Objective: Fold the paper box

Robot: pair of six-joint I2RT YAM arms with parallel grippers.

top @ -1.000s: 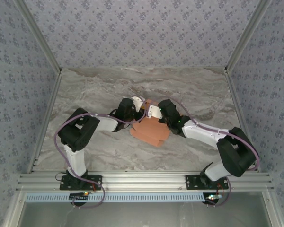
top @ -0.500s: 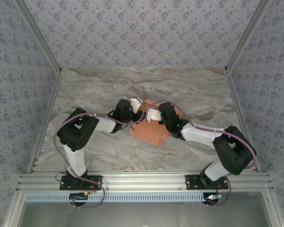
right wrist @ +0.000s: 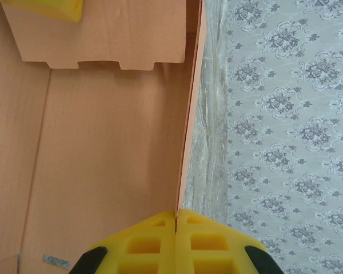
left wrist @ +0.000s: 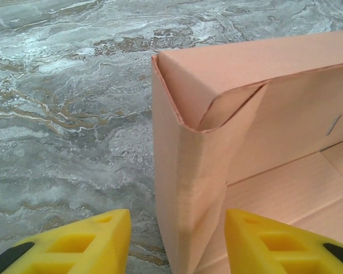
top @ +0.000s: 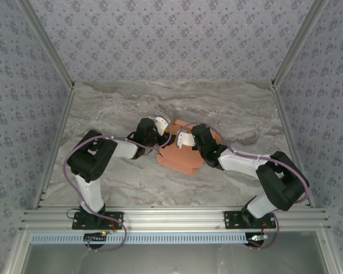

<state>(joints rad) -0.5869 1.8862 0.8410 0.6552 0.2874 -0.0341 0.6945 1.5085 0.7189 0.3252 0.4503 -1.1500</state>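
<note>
**Top external and both wrists: right pinch steadies a wall while the left stands spread at the corner**

Top external: the box [top: 183,155] lies near the middle of the table [top: 120,103]; the left gripper [top: 164,128] is at its 10 o'clock corner and the right gripper [top: 182,138] at its 12 o'clock edge, the two close together. Against the picture a second back, both grippers have barely moved; the box has kept its place.

Left wrist: the left fingers [left wrist: 91,242] are spread, one outside the upright corner wall [left wrist: 186,188] at 7 o'clock, one inside at 5 o'clock, neither touching it; a flap [left wrist: 228,108] is tucked behind the corner toward 1 o'clock.

Right wrist: the right fingers [right wrist: 154,245] are pressed together at 6 o'clock, pinching the thin side wall [right wrist: 188,114] that runs up to 12 o'clock; the floor [right wrist: 103,160] spreads to 9 o'clock, with a notched flap [right wrist: 103,34] at 11 o'clock.

The step looks like standing the walls up and locking the corner. To do it well, the right pinch should stay firm so the side wall does not sag; the left should back off straight, clear of the tucked flap, before taking a new hold.
</note>
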